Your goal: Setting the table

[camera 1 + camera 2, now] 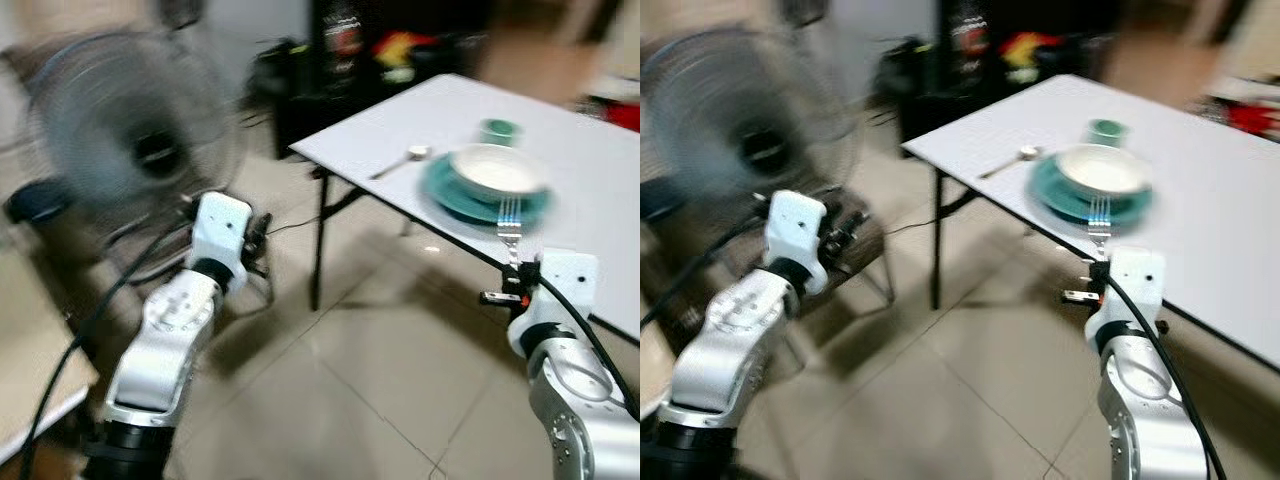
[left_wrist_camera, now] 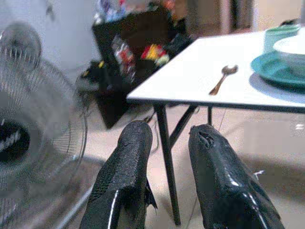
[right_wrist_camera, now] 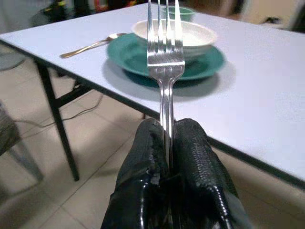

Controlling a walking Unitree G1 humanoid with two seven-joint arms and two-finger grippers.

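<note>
Right claw point(image 3: 167, 143) pinched tight on the fork point(image 3: 165, 57) handle, tines up, short of the counter point(image 1: 600, 170) edge near the teal plate point(image 1: 455, 195); thin, stiff, slick steel, likely to pivot unless gripped mid-handle; left claw point(image 2: 164, 162) slightly parted, empty.

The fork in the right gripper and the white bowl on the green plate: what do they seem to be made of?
The fork, pinched in the right gripper, looks like polished metal, probably steel: silvery, with bright reflections along the tines and handle. The bowl looks like glazed ceramic, white and smooth with a soft sheen, though plastic cannot be excluded. The plate under it has a similar glossy green finish.
</note>
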